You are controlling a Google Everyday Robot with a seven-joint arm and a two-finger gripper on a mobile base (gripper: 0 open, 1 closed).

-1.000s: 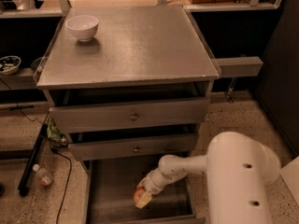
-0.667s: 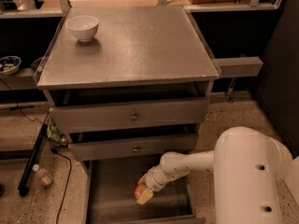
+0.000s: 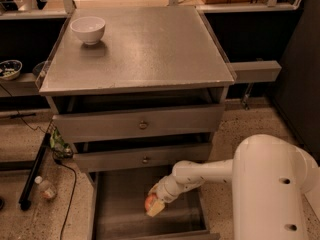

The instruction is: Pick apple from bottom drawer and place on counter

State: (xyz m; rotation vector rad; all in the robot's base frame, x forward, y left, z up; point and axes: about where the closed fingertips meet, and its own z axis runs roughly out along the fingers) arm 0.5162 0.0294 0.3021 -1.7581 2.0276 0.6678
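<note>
The bottom drawer (image 3: 120, 211) is pulled out at the foot of the grey cabinet, showing its flat grey floor. My gripper (image 3: 154, 206) reaches into it from the right on a white arm. It is shut on the small red-orange apple (image 3: 149, 201), which sits just above the drawer floor with a pale fingertip (image 3: 157, 209) pressed against its lower right side. The counter (image 3: 145, 44) is the wide, shiny grey top of the cabinet, well above the gripper.
A white bowl (image 3: 88, 29) stands on the counter's back left corner. Two shallower drawers with round knobs (image 3: 143, 125) overhang the bottom drawer. A narrow side shelf (image 3: 252, 71) juts right. A small bottle (image 3: 46, 187) and cables lie on the floor at left.
The gripper and the apple have moved up a little within the bottom drawer. The arm's white body has shifted slightly right.
</note>
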